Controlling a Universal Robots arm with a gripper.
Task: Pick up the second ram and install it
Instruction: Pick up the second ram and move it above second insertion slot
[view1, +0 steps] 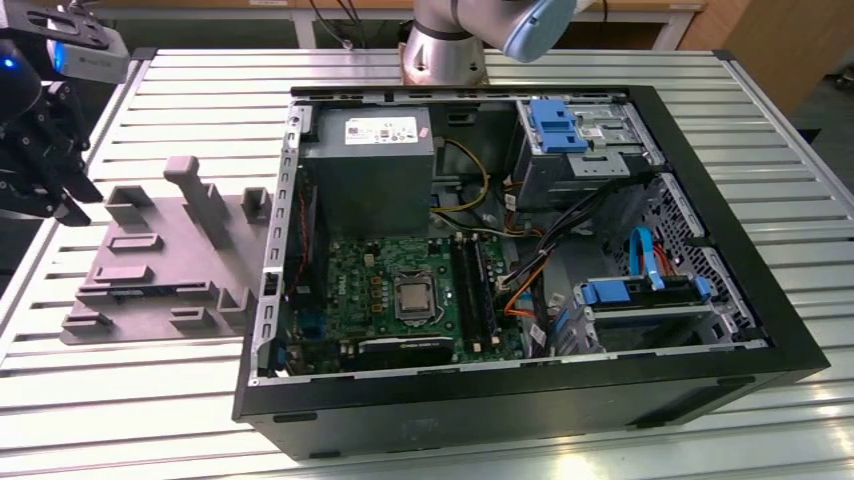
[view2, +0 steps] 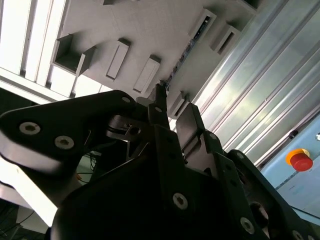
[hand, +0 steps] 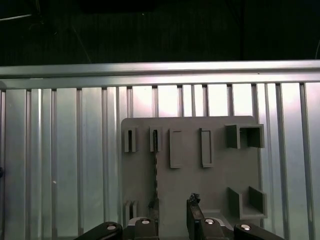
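The gripper hangs above the grey tray on the slatted desk — jaws released, grasping nothing. The second ram stands on edge in a tray slot (beneath the jaws), well apart from the open computer case.

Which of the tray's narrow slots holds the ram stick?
The slot beside the wider blocks: the ram stick runs from it; the outer slot is empty.

A ribbed metal worktop spans the exterior view, with bright glare on its slats at lower right. Along the top edge stands a wood-topped desk with cables beneath. A wooden panel is at upper right.
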